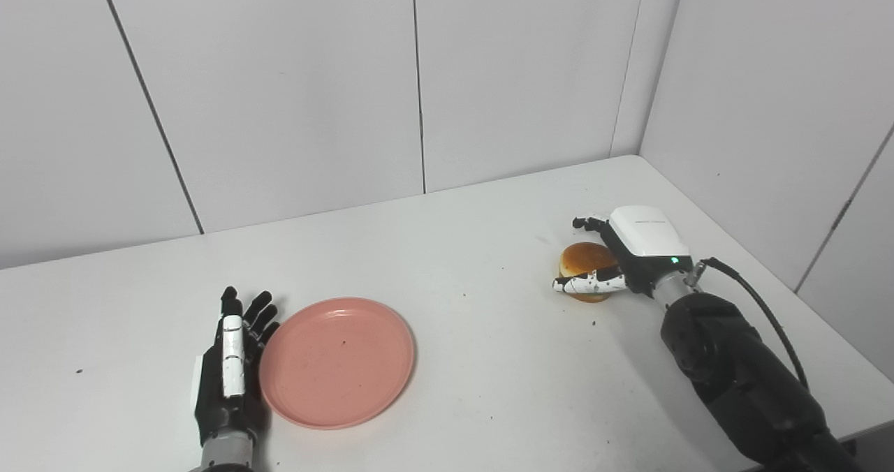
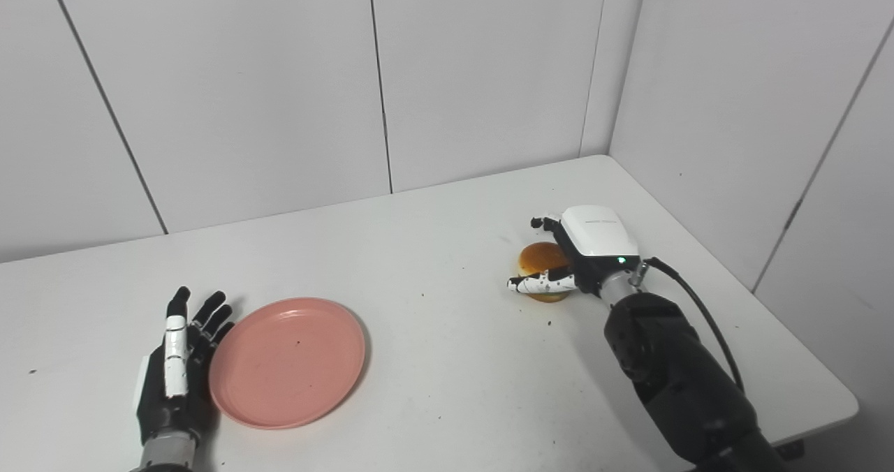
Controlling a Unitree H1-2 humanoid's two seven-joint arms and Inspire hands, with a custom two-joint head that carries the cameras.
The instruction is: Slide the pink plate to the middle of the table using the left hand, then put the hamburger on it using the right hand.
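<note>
The pink plate [image 1: 337, 362] lies flat on the white table [image 1: 475, 360], left of the middle. My left hand [image 1: 232, 360] rests on its edge on the table against the plate's left rim, open, fingers spread and pointing away from me. The hamburger [image 1: 585, 262], a round brown bun, sits on the table at the right. My right hand [image 1: 625, 255] cups it from the right. Its thumb [image 1: 587, 285] stretches across the bun's near side and its fingertips [image 1: 585, 223] reach past the far side, a little off the bun. The hand is open around it.
Grey wall panels close off the table at the back and on the right. The table's right edge runs near my right forearm [image 1: 740, 381]. A black cable [image 1: 761, 311] loops from the right wrist. Small dark specks dot the tabletop.
</note>
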